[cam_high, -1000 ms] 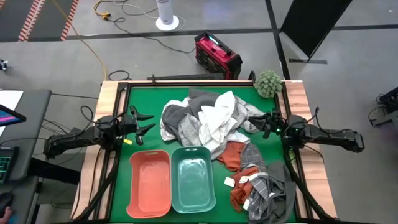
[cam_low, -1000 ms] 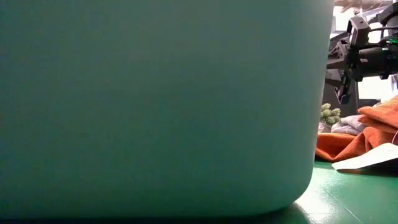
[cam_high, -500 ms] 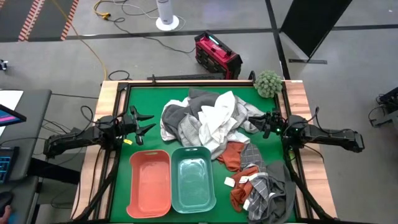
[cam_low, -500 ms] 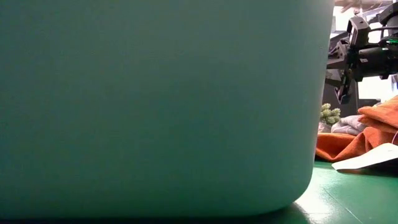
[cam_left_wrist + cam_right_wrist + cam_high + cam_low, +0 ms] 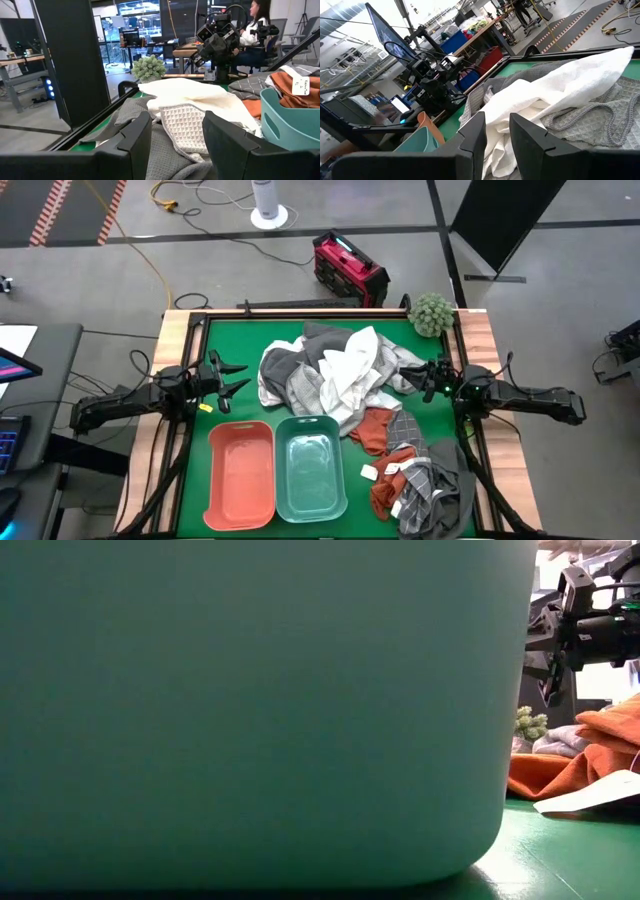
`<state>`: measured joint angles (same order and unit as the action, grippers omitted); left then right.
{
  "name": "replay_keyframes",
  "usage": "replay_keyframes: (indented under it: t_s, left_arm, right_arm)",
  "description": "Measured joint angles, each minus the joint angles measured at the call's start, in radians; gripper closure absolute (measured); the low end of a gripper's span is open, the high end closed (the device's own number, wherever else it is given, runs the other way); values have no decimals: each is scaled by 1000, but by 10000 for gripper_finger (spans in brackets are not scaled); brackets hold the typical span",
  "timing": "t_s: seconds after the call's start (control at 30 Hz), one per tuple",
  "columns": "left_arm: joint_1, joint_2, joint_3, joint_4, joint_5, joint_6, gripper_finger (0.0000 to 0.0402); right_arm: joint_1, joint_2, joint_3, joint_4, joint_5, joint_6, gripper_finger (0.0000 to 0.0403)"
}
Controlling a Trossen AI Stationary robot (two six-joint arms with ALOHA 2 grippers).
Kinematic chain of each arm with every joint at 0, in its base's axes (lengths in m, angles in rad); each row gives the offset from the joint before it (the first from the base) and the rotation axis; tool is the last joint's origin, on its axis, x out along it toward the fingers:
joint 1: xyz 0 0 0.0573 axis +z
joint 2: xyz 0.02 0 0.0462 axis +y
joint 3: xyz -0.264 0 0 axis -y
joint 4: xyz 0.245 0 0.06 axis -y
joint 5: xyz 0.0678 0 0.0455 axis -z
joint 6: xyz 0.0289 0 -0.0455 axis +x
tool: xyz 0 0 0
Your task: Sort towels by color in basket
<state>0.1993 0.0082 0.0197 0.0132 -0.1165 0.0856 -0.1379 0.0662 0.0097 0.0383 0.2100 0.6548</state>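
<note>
Towels (image 5: 340, 375) lie heaped mid-bench; I see my left gripper (image 5: 232, 377) open at the left edge, my right gripper (image 5: 412, 376) open beside the heap.

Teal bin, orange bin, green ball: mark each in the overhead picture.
Teal bin (image 5: 287, 492): high view, on its left rim.
Orange bin (image 5: 240, 480): high view, on its bare floor.
Green ball (image 5: 431, 313): high view, on the middle of its fuzzy top.
</note>
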Motion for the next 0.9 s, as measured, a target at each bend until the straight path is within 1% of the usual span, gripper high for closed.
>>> replay_keyframes:
  t_s: [0.53, 0.9]
  left_arm:
    - [0, 0, 0, 0, 0, 0, 235]
    - [0, 0, 0, 0, 0, 0, 235]
  right_arm:
    - [-1, 0, 0, 0, 0, 0, 288]
    - [-2, 0, 0, 40, 1, 0, 288]
